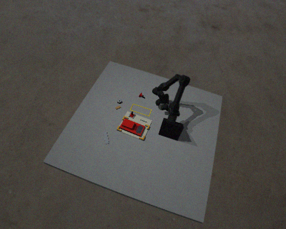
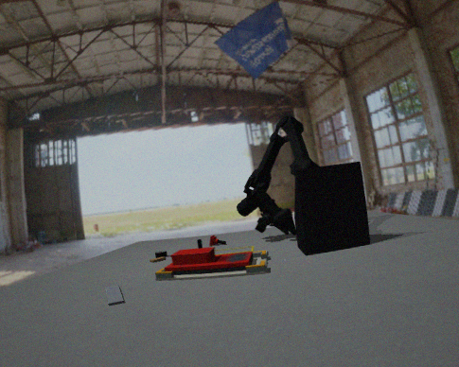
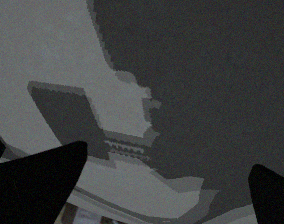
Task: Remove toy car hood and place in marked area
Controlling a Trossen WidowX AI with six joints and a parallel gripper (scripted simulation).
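The toy car (image 1: 127, 124) (image 2: 193, 255) is a low red body with a raised red block. A dark grey panel (image 1: 140, 129) (image 2: 238, 257) lies on its right end and the raised red block appears to be the hood; its exact edges are too small to tell. The marked area (image 1: 142, 107) is a thin yellow outline on the table behind the car, with nothing inside it. My gripper (image 1: 167, 113) (image 2: 293, 231) (image 3: 172, 164) is open and empty, pointing down and back near the arm's base, to the right of the car and the outline. Its fingertips are dark and hard to make out in the top and exterior views.
The car sits on a cream board (image 1: 137, 117) with yellow corner pieces. A small red and black lever (image 1: 132, 115) stands on it. Loose on the table (image 1: 94, 159) lie a red and black piece (image 1: 141, 95), a wheel (image 1: 119, 101), an orange piece (image 1: 118, 107) and a pale strip (image 1: 107, 138).
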